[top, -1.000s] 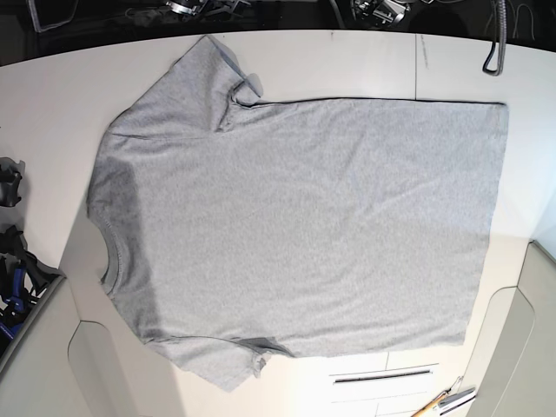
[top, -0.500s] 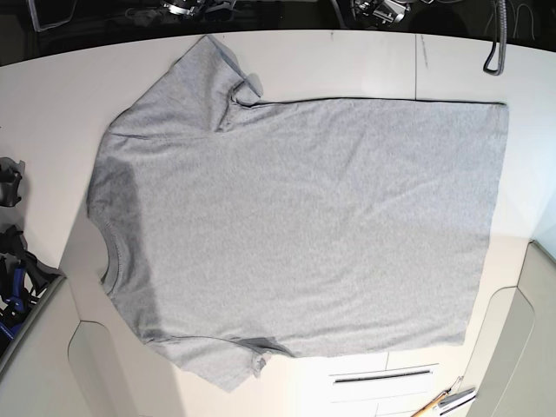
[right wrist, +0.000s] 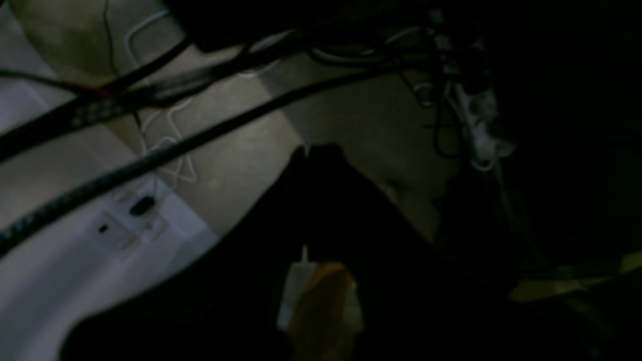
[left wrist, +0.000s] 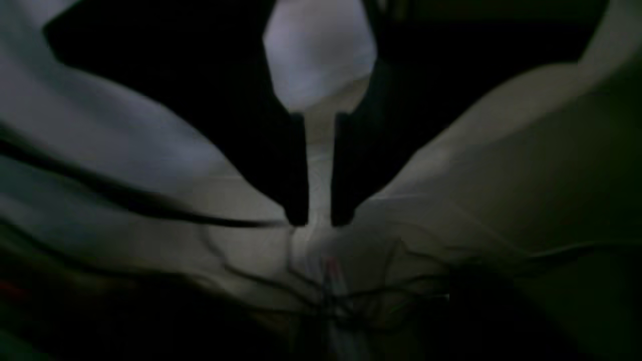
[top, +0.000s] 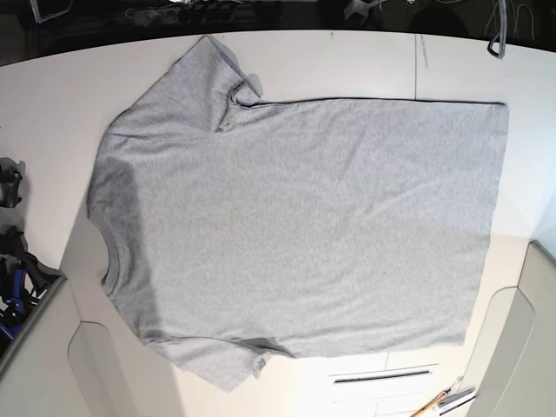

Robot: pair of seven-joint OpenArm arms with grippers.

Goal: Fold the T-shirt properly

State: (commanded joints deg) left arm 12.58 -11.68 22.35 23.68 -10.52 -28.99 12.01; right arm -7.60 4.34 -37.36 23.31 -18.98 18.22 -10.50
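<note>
The light grey T-shirt [top: 304,226] lies spread flat on the white table [top: 347,61], plain side up. Its ribbed neck [top: 109,261] points left and its hem [top: 495,217] is at the right. One sleeve [top: 195,82] lies at the far side, the other [top: 221,365] at the near side. Neither gripper shows in the base view. In its dark wrist view my left gripper [left wrist: 318,220] has its jaws nearly together with a thin slit, empty, over floor and cables. My right gripper [right wrist: 307,150] has its tips touching and is empty, also over floor.
Dark arm hardware [top: 13,261] sits at the table's left edge. A cable loop [top: 495,39] hangs at the far right edge. Small tools [top: 447,401] lie at the near right. A table seam [top: 416,65] runs past the shirt's far edge.
The T-shirt has not moved. The arm parts and the cable loop at the far edge have shifted up and partly out of the base view.
</note>
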